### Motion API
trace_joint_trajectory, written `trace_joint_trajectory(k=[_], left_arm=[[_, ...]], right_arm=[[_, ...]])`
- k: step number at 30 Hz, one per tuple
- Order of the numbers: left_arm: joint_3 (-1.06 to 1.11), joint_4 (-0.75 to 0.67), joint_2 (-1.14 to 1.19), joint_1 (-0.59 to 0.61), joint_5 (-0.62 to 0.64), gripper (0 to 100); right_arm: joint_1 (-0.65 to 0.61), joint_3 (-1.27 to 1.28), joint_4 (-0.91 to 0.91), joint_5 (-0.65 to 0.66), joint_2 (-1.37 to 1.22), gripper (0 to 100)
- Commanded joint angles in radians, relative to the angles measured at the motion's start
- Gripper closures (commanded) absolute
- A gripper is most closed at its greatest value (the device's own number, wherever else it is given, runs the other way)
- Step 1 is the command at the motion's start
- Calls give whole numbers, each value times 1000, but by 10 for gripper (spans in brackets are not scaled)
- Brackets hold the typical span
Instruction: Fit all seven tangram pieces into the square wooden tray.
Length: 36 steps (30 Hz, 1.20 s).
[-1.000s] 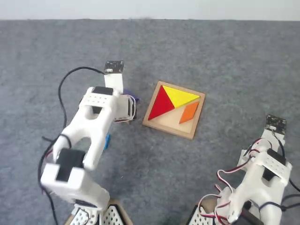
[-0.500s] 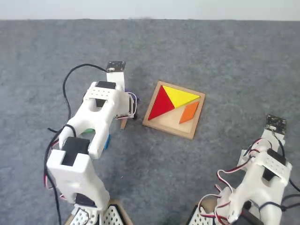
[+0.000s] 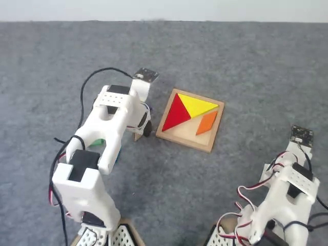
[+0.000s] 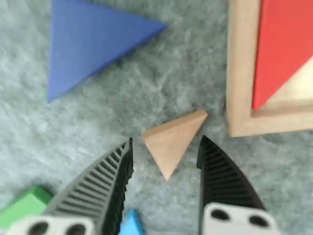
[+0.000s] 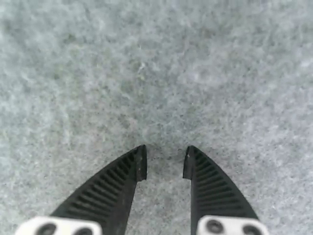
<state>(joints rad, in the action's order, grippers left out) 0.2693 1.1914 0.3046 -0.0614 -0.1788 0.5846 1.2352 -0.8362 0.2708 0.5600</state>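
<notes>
The square wooden tray lies at mid-table and holds a red triangle, a yellow triangle and an orange piece. My left gripper is open just off the tray's left corner, with its fingers on either side of a small tan wooden triangle that lies flat on the carpet. In the high view that triangle peeks out under the left arm's wrist. A blue triangle lies beyond it. My right gripper is open over bare carpet at the near right.
A green piece and a light blue piece lie close behind the left gripper's fingers. The right arm stands at the near right corner, away from the tray. Grey carpet covers the whole table.
The left arm has swung its wrist to the right, toward the tray, and come over the tan triangle. The right arm has not moved.
</notes>
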Motion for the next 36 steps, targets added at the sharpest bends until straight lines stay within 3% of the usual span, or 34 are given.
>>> trace_joint_trajectory(k=[1, 13, 20, 27, 36], left_arm=[[-110, 17, 23, 23, -64, 789], [-139, 61, 118, 14, -95, 791], [-131, 109, 118, 8, -71, 913], [-136, 112, 109, -21, -37, 919], [-242, 241, -43, -206, 95, 919]], right_arm=[[-18, 3, 12, 12, 10, 872], [-18, 3, 13, 12, 10, 872], [-18, 3, 13, 12, 10, 872], [-18, 3, 13, 12, 10, 872], [-18, 3, 13, 11, 10, 872]])
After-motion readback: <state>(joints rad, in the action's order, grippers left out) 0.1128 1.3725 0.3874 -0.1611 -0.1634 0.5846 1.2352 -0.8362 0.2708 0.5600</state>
